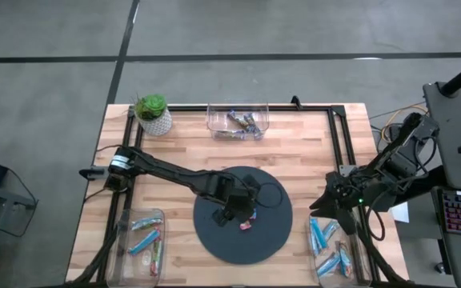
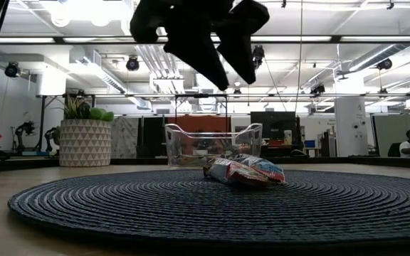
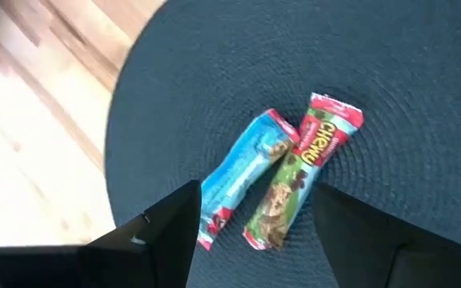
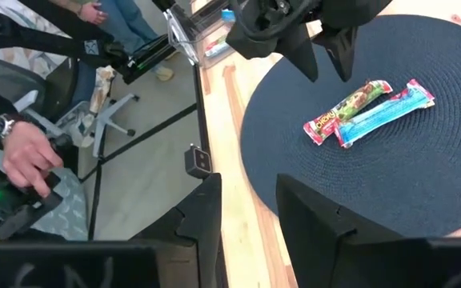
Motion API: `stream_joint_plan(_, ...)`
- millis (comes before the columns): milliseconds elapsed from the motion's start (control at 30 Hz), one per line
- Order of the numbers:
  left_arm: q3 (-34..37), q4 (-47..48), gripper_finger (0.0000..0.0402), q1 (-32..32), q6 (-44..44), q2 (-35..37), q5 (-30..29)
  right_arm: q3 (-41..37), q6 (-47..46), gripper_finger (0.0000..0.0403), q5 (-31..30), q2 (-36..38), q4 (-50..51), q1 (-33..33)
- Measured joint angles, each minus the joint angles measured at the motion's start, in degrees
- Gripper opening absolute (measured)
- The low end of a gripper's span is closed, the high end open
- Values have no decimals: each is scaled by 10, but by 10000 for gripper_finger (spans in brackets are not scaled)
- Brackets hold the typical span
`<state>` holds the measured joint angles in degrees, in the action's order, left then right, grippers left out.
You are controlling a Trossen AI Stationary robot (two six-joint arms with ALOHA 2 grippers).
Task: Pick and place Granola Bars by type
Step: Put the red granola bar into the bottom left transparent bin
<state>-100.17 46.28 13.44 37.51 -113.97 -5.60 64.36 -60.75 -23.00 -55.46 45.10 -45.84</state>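
Two granola bars left on the dark round mat (image 1: 218, 240), low centre of the high view, on the wooden desk (image 1: 310, 152).

Above them the left gripper (image 1: 245, 210) hangs with jaws released and empty; the right gripper (image 1: 324, 206), parked at the right edge, has parted, empty jaws. The green bar (image 3: 298, 172) and blue bar (image 3: 242, 174) lie touching, side by side. Both are judged light, thin and crinkly-slick; a pinch across the narrow width at mid-length is advised, one at a time.

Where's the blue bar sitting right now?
In the high view the blue bar lies on the round mat, touching the green bar, directly under the left gripper.
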Motion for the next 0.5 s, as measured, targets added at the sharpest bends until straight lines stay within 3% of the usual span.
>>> stream_joint_plan(500, 23, -7, 218, -48, -14, -4, 68, 0, -3, 103, 7, 0, 0, 0)
